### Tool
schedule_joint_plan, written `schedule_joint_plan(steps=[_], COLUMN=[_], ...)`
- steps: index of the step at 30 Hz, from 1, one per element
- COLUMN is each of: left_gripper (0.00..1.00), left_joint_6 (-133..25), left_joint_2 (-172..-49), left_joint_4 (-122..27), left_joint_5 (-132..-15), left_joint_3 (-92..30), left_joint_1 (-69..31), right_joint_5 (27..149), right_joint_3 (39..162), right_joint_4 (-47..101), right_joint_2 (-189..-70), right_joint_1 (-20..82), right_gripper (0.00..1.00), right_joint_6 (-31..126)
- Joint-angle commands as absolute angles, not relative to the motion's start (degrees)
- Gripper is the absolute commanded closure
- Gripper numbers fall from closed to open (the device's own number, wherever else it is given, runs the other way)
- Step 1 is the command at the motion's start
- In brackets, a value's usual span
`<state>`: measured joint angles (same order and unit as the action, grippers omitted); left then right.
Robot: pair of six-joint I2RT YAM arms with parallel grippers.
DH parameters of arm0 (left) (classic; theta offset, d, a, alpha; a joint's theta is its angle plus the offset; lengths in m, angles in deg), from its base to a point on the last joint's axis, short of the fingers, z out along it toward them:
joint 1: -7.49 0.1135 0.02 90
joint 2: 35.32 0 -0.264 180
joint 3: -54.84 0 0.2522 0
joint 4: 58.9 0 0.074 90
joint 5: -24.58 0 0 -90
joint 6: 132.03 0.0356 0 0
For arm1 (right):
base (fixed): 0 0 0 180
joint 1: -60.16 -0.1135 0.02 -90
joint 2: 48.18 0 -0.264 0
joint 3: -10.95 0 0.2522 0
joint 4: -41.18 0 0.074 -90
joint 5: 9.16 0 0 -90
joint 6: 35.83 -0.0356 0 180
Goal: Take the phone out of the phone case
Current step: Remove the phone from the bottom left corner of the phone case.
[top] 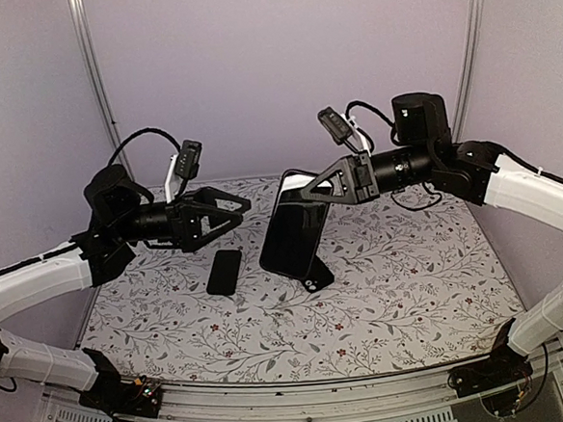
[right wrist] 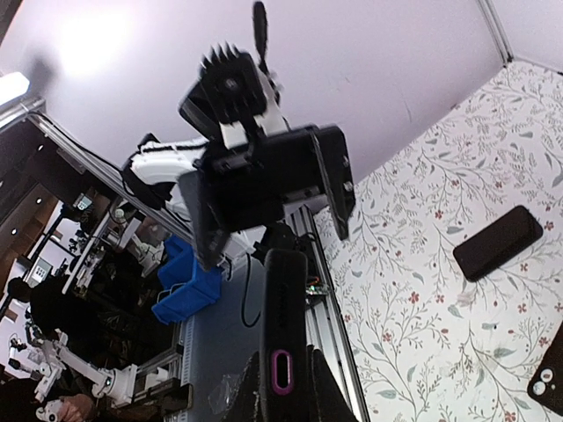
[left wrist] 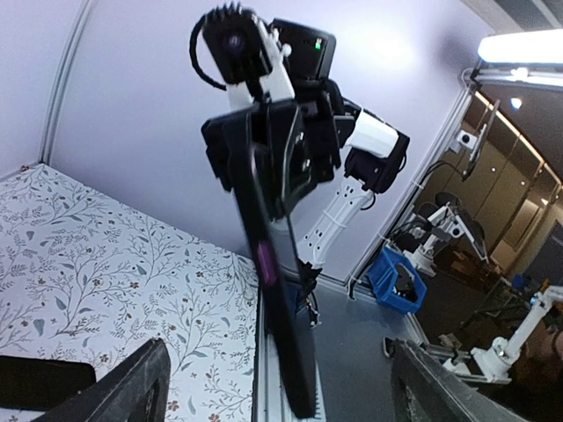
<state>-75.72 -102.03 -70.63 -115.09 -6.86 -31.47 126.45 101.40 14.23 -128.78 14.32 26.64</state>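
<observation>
A black slab lies flat on the table (top: pixel 413 298), left of centre, under the left gripper (top: pixel 239 212). To its right the phone case (top: pixel 288 232) hangs tilted from the right gripper (top: pixel 306 192), between both arms.

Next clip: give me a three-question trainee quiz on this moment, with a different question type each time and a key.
1. True or false: the left gripper is shut on something.
2. Which one holds the upright black slab? A) left gripper B) right gripper C) neither
3. Fill in: the smaller black slab lies flat on the floral ____.
Key: 1 false, its jaws are open and empty; 2 B; 3 table.
</observation>
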Motion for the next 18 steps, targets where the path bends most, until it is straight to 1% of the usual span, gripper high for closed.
schedule_joint_plan(steps=[1, 4, 6, 8, 13, 18], left_gripper=[0.14, 0.22, 0.24, 0.28, 0.34, 0.38], left_joint_6=[-81.9, -85.3, -86.6, -86.1, -81.7, -83.9], left_joint_2=[-101.5, -101.8, -101.6, -101.5, -101.9, -103.5], left_joint_4=[-87.9, -94.4, -96.4, -95.7, -90.0, -94.3], left_joint_5=[-121.7, -125.7, -127.2, -127.9, -126.8, -125.8], left_joint_3=[-1.4, -0.1, 0.0, -0.8, -3.3, -3.8], left_joint_1=[-29.5, -29.6, -29.8, -30.4, -32.7, -34.2], right_joint_5=[128.3, 129.0, 129.6, 129.8, 130.7, 131.1], right_joint_3=[106.1, 107.0, 107.8, 108.1, 107.8, 107.6], right_joint_4=[24.2, 27.8, 29.6, 30.5, 33.5, 34.8], right_joint_2=[-125.9, -125.6, -125.8, -126.1, -127.0, -127.7], right_joint_1=[14.9, 14.9, 14.9, 14.9, 14.9, 14.9], right_gripper=[1.0, 1.0, 1.0, 1.0, 1.0, 1.0], right_joint_6=[20.8, 18.2, 16.7, 15.8, 13.3, 12.4])
